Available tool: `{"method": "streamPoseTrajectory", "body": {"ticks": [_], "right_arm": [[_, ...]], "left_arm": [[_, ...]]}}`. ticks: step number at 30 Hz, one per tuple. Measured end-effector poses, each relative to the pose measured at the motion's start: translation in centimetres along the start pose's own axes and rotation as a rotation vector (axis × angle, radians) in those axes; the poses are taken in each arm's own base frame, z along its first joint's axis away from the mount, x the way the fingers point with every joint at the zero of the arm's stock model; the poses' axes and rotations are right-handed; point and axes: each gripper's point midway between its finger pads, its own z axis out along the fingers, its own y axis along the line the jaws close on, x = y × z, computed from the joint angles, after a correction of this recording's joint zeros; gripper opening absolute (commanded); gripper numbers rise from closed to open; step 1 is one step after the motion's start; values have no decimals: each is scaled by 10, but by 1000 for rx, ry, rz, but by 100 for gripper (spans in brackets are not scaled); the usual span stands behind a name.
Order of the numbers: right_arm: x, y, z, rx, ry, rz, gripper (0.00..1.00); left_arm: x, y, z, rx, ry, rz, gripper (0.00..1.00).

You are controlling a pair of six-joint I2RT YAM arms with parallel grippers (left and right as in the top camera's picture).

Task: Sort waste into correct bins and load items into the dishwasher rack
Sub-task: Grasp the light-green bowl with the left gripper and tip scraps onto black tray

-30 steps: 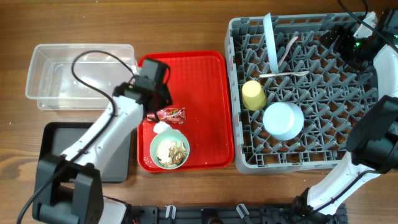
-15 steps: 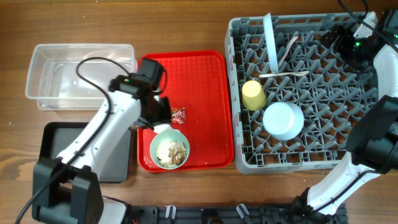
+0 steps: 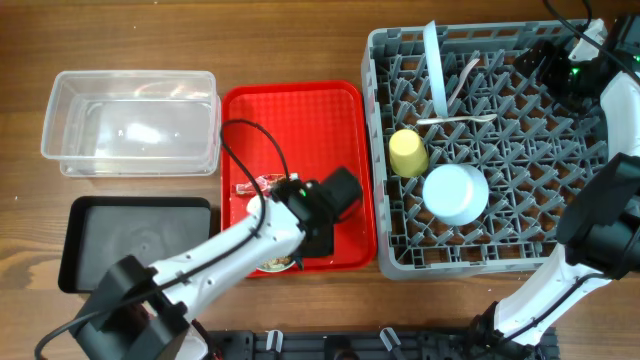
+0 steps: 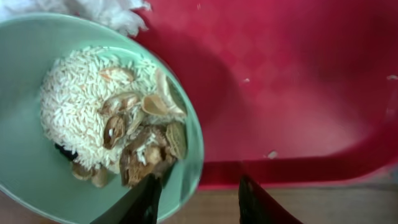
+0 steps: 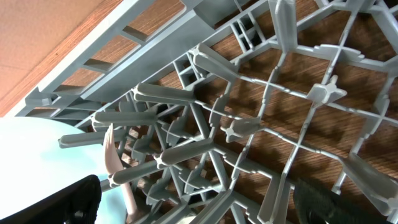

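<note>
The pale mint-green bowl (image 4: 25, 155) holds white rice and beige leftovers (image 4: 146, 140) and stands on the red tray's front part. In the overhead view only a sliver of the bowl (image 3: 279, 265) shows under my left arm. My left gripper (image 4: 199, 199) is open, one finger inside the bowl's right rim and one outside; it also shows in the overhead view (image 3: 308, 245). The white scrap (image 4: 106, 9) lies beside the bowl. The red wrapper (image 3: 264, 186) lies on the tray. My right gripper (image 5: 199, 199) is open over the dishwasher rack (image 3: 580, 215), at its back right (image 3: 553, 66).
The rack holds a yellow cup (image 3: 407, 152), a light blue plate on edge (image 3: 432, 65), a round light blue dish (image 3: 455, 193), and a white fork and spoon (image 3: 457, 119). The clear tub (image 3: 130, 135) and black tray (image 3: 135, 245) sit left of the red tray (image 3: 300, 110).
My left arm has swung from the tray's left side, by the wrapper, to the tray's front right. Its gripper now straddles the bowl's right rim. The right arm has not moved.
</note>
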Motion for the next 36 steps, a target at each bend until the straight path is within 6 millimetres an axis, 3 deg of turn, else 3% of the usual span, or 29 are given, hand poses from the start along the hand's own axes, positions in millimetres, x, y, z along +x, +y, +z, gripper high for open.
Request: {"method": "streamPoseTrajectory", "body": {"ticks": [4,6,8,15,18,22,24,28,31,34,36], "right_arm": [[0,0,0,0,0,0,100],[0,0,0,0,0,0,100],[0,0,0,0,0,0,100],[0,0,0,0,0,0,100],[0,0,0,0,0,0,100],[0,0,0,0,0,0,100],[0,0,0,0,0,0,100],[0,0,0,0,0,0,100],[0,0,0,1,0,0,100],[0,0,0,1,0,-1,100],[0,0,0,0,0,0,100]], "left_arm": [[-1,17,20,-71,-63,-48,20],[-2,20,25,-83,-83,-61,17],[-3,22,26,-90,-90,-65,4],[-7,26,21,-103,-120,-55,4],[-15,19,-4,-50,-163,-38,4],[-34,27,-78,80,-284,-107,4],[-44,54,-110,125,-352,-202,4],[-49,136,-145,123,-455,-453,4],[-46,188,-157,129,-502,-617,4],[-44,227,-160,163,-513,-746,4],[-48,243,-160,219,-535,-794,4]]}}
